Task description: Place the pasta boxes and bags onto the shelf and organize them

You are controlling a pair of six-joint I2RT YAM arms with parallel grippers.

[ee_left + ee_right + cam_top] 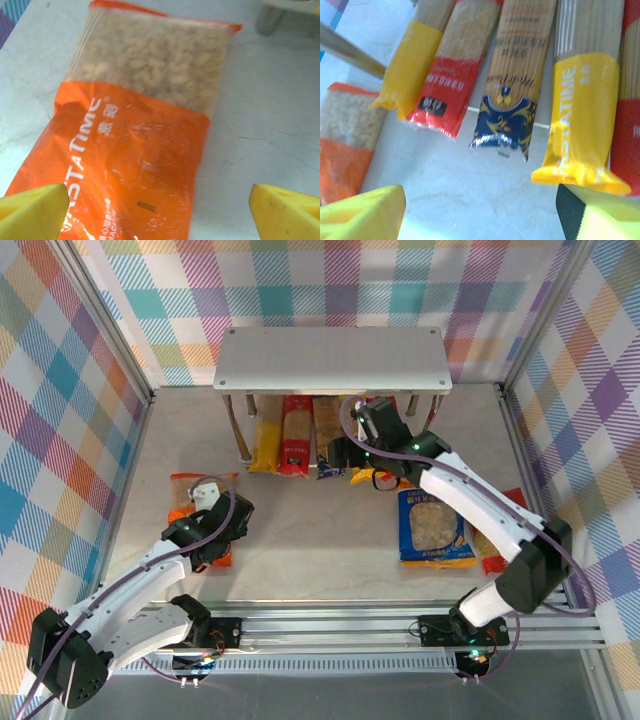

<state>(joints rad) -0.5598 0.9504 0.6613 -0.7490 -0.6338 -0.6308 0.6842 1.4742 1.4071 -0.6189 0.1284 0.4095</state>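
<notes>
Five pasta boxes lie side by side under the pale grey shelf [330,355]: yellow [412,65], red [452,70], tan with a dark blue end [512,90], yellow [585,110] and red [627,125]. My right gripper [480,210] is open just before their near ends, nothing between its fingers; from above it [358,462] covers the right-hand packs. The orange bag [145,130] lies flat on the table. My left gripper [160,215] hangs open over its near end, yellow fingertips [35,210] wide on either side. The blue bag [432,528] and red bag [495,540] lie at the right.
Thin steel shelf legs [243,430] stand beside the packs; one leg [350,50] crosses the right wrist view. The shelf's top tier is bare. Plaid walls and a metal frame [400,625] close the table in. Bare tabletop lies between the orange and blue bags.
</notes>
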